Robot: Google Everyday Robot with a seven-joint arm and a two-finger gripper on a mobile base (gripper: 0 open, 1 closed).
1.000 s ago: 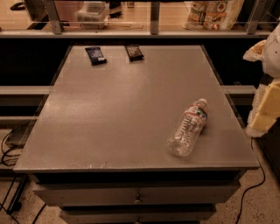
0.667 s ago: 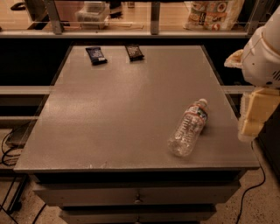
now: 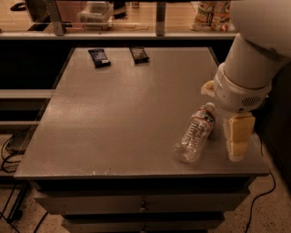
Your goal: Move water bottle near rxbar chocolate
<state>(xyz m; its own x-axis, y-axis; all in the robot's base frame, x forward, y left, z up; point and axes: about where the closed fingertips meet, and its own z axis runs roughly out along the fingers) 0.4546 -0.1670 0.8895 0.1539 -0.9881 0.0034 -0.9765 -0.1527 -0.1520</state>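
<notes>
The water bottle [image 3: 195, 134] lies on its side on the grey table [image 3: 118, 113], near the front right corner, with its white cap pointing to the back right. The rxbar chocolate [image 3: 139, 54], in a dark brownish-black wrapper, lies flat at the far edge of the table, far from the bottle. My gripper [image 3: 239, 136] hangs from the large white arm [image 3: 248, 68] just right of the bottle, above the table's right edge. It holds nothing that I can see.
A navy-blue wrapped bar [image 3: 99, 57] lies left of the rxbar at the far edge. A counter with a railing, a clear container [image 3: 95, 11] and snack bags [image 3: 213, 11] runs behind the table. Cables [image 3: 9, 154] lie on the floor at left.
The arm has swung in from the right edge to over the table's right side, bringing the gripper close beside the bottle. The bottle and the bars have not moved.
</notes>
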